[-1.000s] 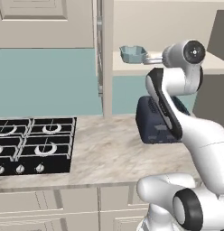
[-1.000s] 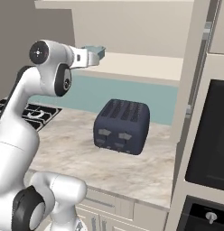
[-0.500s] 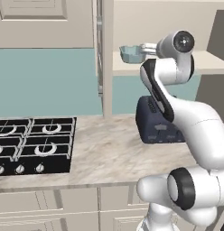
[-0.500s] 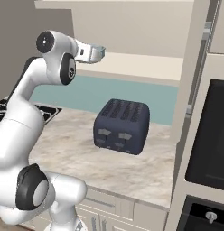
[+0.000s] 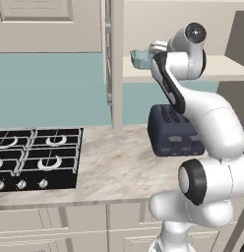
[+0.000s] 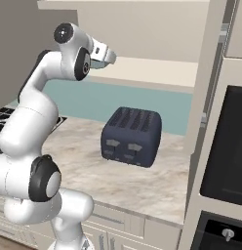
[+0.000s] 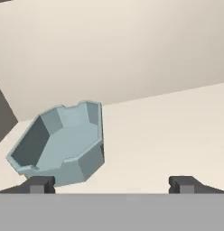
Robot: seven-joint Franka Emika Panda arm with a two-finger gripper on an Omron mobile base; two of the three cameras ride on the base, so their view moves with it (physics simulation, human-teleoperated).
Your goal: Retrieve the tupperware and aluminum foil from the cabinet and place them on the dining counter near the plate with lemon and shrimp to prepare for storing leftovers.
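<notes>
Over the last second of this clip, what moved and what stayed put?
The arm swung its upper joints up and in toward the cabinet shelf, carrying the open end effector closer to the tupperware. Nothing was gripped or released; the tub sits just ahead of the left fingertip, and contact cannot be told. The tupperware, the toaster and the hob stayed where they were, and the base did not drive.
</notes>
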